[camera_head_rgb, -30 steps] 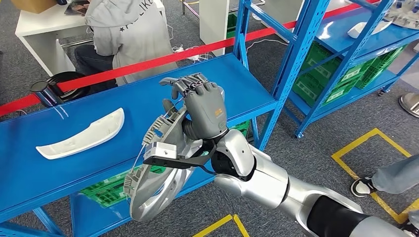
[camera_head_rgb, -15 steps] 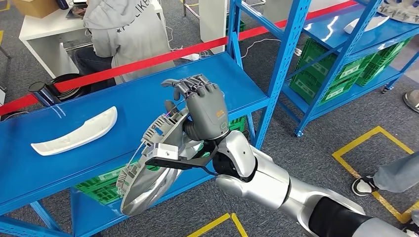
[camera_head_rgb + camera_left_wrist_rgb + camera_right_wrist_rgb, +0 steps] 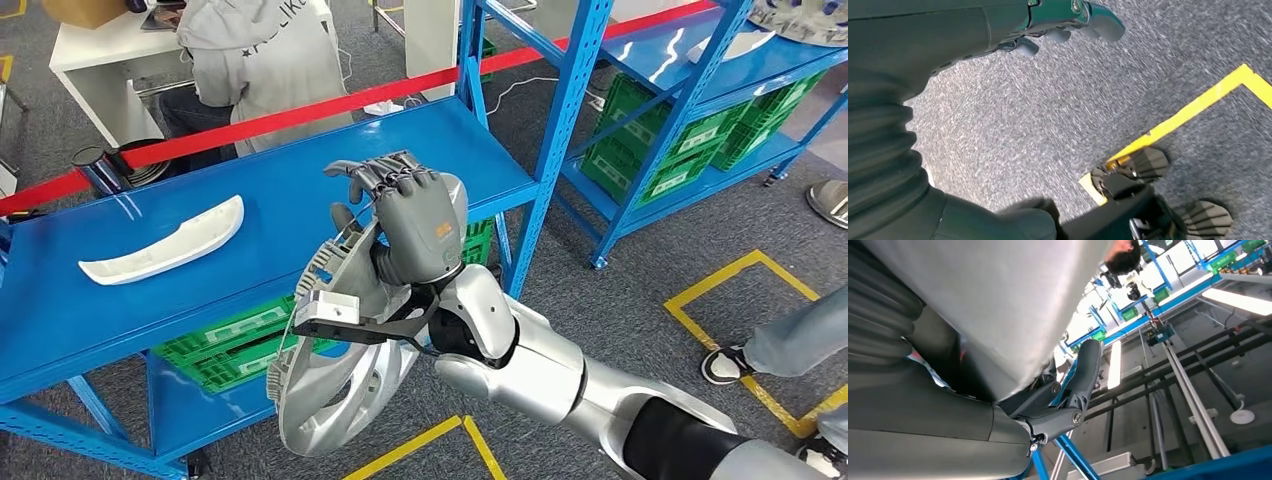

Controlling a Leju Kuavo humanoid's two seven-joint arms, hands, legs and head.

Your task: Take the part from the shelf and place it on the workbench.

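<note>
The silver ribbed part (image 3: 335,385) is gripped at its upper rim by the right hand (image 3: 418,228), fingers (image 3: 385,175) curled over it. It appears rigid, bulky and smooth, hanging below the fingers, so slippage is possible. The left hand (image 3: 1068,20) hangs with nothing held; how far its fingers are apart cannot be told.

Silver arm, grey hand, black wrist camera bracket.
Right hand (image 3: 415,225): matte grey shell, small orange mark on the back, darker ribbed fingers (image 3: 385,172), thick grey thumb. Wrist: black joint, black bracket with a silver box camera (image 3: 325,309). Forearm glossy silver, black band near the elbow. Left hand (image 3: 1068,22): dark grey-green, rounded fingertips, screw heads visible, ribbed grey cover (image 3: 878,150) behind it.
</note>
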